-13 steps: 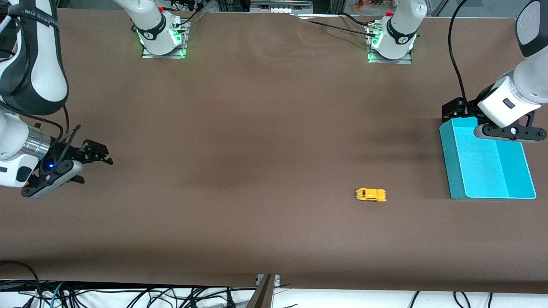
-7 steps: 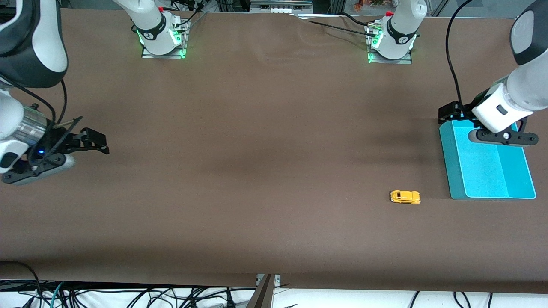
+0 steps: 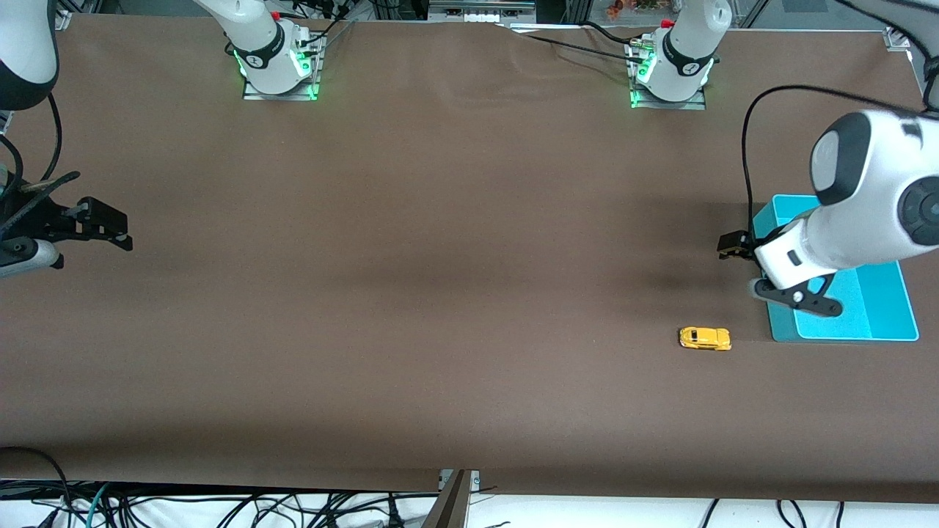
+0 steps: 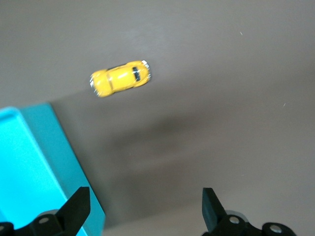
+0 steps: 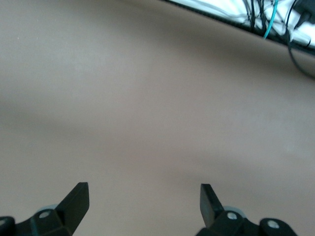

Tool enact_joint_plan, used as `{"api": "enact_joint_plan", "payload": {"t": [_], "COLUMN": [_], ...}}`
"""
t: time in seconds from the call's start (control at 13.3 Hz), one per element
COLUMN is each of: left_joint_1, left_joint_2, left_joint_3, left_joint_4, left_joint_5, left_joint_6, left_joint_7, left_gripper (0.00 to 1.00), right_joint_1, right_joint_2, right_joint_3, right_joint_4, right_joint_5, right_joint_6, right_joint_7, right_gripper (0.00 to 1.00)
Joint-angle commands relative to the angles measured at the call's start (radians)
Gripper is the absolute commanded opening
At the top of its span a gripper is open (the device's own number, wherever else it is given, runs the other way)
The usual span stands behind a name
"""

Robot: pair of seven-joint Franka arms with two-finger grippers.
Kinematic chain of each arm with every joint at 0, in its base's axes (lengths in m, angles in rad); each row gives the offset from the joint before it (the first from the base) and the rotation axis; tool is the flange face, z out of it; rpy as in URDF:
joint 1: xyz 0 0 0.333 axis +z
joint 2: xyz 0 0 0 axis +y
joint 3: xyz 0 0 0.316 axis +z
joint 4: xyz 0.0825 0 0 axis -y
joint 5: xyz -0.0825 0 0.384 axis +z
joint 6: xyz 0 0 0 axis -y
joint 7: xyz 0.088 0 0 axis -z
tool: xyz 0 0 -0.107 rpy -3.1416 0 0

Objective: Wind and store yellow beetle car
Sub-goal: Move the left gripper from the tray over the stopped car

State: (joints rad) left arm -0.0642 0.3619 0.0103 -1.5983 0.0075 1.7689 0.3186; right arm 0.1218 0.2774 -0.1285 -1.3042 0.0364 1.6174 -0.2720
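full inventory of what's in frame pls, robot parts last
yellow beetle car: 1, yellow-orange, upright on the table, beside the bin's corner nearest the front camera, not touching it, toward the left arm's end.
turquoise bin: 1, turquoise, on the table at the left arm's end, nothing visible inside.
table: 1, brown cover.
cables: several, dark and teal, below the table edge nearest the front camera.
arm bases: 2, white with green lights, along the table edge farthest from the front camera.
left claw: 1, black, open, over the bin's edge.
right claw: 1, black, open, waiting over bare table at the right arm's end.

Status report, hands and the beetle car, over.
Left hand open, over bin edge. Right hand open, waiting. Yellow beetle car on table beside bin, path clear.
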Motion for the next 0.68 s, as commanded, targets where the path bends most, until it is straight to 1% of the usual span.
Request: {"api": "enact_joint_plan", "payload": {"t": [0.0, 0.15, 0.23, 0.38, 0.45, 0.6], "left_joint_1": [0.003, 0.001, 0.003, 0.003, 0.004, 0.015], "left_joint_2": [0.127, 0.196, 0.227, 0.262, 0.281, 0.325], "left_joint_3": [0.002, 0.000, 0.000, 0.002, 0.002, 0.003], "left_joint_4": [0.125, 0.171, 0.193, 0.204, 0.221, 0.239], "left_joint_5": [-0.014, -0.015, -0.015, -0.011, -0.011, -0.009], "left_joint_6": [-0.016, -0.014, -0.016, -0.011, 0.010, 0.094], "left_joint_7": [0.259, 0.454, 0.521, 0.629, 0.675, 0.854], "left_gripper": [1.00, 1.00, 1.00, 1.00, 1.00, 1.00], "right_joint_1": [-0.010, -0.048, -0.054, -0.070, -0.068, -0.068], "right_joint_2": [-0.078, -0.130, -0.157, -0.150, -0.144, -0.136], "right_joint_3": [0.023, 0.056, 0.059, 0.061, 0.061, 0.061], "right_joint_4": [-0.096, -0.170, -0.214, -0.211, -0.207, -0.205], "right_joint_5": [-0.021, -0.021, -0.021, -0.024, -0.039, -0.046], "right_joint_6": [-0.030, -0.030, -0.024, -0.004, 0.001, -0.001], "right_joint_7": [0.153, 0.182, 0.188, 0.172, 0.171, 0.171], "right_gripper": [1.00, 1.00, 1.00, 1.00, 1.00, 1.00]}}
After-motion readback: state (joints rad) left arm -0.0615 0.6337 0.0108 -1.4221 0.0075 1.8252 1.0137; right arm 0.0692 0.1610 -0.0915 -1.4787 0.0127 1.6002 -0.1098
